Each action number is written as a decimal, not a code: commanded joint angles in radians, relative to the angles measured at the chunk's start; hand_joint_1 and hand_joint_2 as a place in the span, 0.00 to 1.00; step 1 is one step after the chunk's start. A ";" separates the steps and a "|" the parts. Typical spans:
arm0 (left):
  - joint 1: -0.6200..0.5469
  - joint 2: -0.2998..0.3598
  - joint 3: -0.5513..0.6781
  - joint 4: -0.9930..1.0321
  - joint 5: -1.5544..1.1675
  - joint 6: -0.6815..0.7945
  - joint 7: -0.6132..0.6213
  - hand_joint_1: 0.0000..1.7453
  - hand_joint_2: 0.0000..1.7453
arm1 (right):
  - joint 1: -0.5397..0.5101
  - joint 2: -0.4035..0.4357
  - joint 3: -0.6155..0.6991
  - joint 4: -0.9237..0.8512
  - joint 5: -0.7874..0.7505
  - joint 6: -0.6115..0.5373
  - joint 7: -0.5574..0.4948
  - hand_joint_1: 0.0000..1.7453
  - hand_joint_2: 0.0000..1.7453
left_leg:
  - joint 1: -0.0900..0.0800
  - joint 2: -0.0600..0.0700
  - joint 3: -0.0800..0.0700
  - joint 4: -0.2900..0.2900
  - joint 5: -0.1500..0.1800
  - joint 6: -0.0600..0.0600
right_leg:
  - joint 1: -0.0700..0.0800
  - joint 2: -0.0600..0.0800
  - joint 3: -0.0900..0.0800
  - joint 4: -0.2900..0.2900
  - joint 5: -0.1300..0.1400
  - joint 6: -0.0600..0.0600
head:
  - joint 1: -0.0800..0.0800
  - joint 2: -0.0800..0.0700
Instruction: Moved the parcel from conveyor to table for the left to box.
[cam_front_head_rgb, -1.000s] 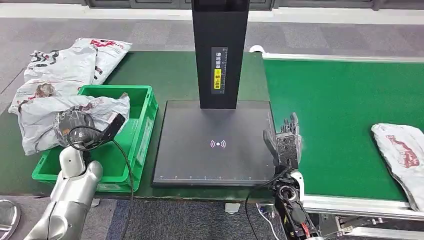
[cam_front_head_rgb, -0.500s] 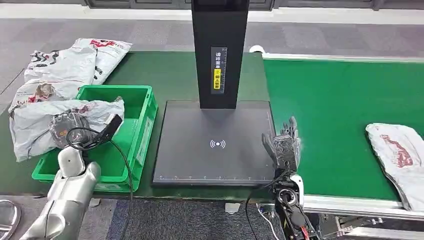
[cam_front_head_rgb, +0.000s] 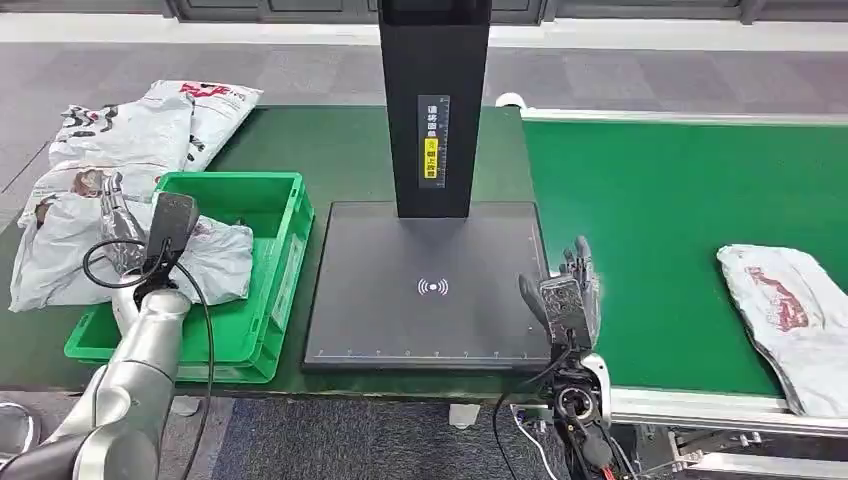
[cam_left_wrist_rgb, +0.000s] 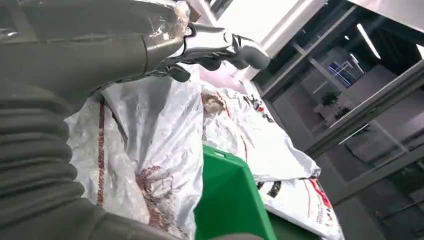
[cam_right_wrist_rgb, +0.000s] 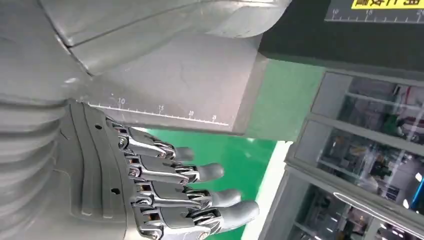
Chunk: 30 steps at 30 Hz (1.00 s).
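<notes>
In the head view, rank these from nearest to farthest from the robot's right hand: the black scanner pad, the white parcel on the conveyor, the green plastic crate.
From the right hand:
1. Black scanner pad, right beside the hand, toward the robot's left.
2. White parcel on the conveyor, out to the right on the green belt.
3. Green plastic crate, beyond the pad on the left.

The head view looks forward and down from high over the bench (cam_front_head_rgb: 340, 150), taking in the green crate (cam_front_head_rgb: 255, 300) and conveyor (cam_front_head_rgb: 680, 220). The left wrist view sits close behind its robot hand (cam_left_wrist_rgb: 210, 47), sharing that crate (cam_left_wrist_rgb: 230, 200). The right wrist view, equally close, shares the conveyor (cam_right_wrist_rgb: 225, 155).
</notes>
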 joint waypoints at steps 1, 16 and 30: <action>-0.054 -0.041 0.053 0.053 0.069 -0.020 -0.033 0.00 0.00 | -0.018 0.009 -0.068 0.012 -0.003 0.000 0.000 0.00 1.00 | 0.001 -0.002 -0.001 0.000 0.000 0.000 | 0.001 -0.002 0.000 -0.001 0.000 0.000 | 0.000 0.000; -0.024 -0.086 -0.021 -0.055 0.311 -0.098 -0.143 0.00 0.00 | -0.029 0.005 -0.074 0.014 -0.012 -0.007 -0.004 0.00 1.00 | 0.000 -0.003 -0.003 0.000 0.000 0.000 | 0.001 -0.002 -0.002 -0.001 0.000 0.000 | 0.000 0.000; 0.141 -0.258 -0.419 -0.166 0.502 -0.406 -0.238 0.00 1.00 | -0.154 0.009 0.007 0.129 0.075 -0.039 -0.004 0.00 1.00 | -0.003 -0.003 -0.001 -0.001 -0.002 0.003 | -0.004 -0.003 0.001 -0.001 -0.001 0.002 | 0.000 0.000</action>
